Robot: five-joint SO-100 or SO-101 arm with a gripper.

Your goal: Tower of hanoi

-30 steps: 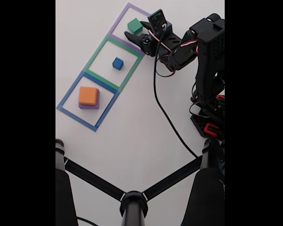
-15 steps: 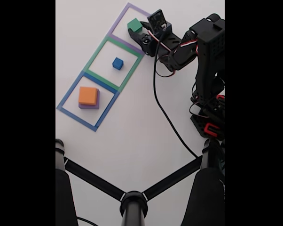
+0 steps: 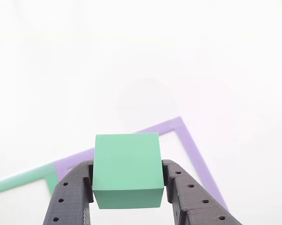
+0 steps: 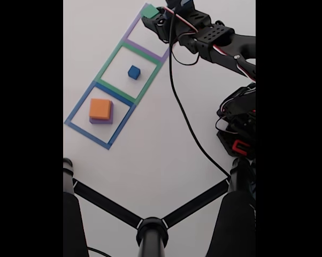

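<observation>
Green block [image 3: 127, 168], matte and foam-like with crisp edges, has left the table since 1 s ago: the gripper [image 3: 127, 190] is clamped on its sides and holds it raised over the purple tape outline [image 4: 145, 33]. Orange block [image 4: 100, 108] sits on purple block [image 4: 101, 120], likely its destination; blue cube [image 4: 133, 72] sits alone in the green outline [image 4: 130, 73]

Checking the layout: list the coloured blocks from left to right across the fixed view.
Orange block stacked on the purple block → blue block → green block, held in the gripper.
</observation>
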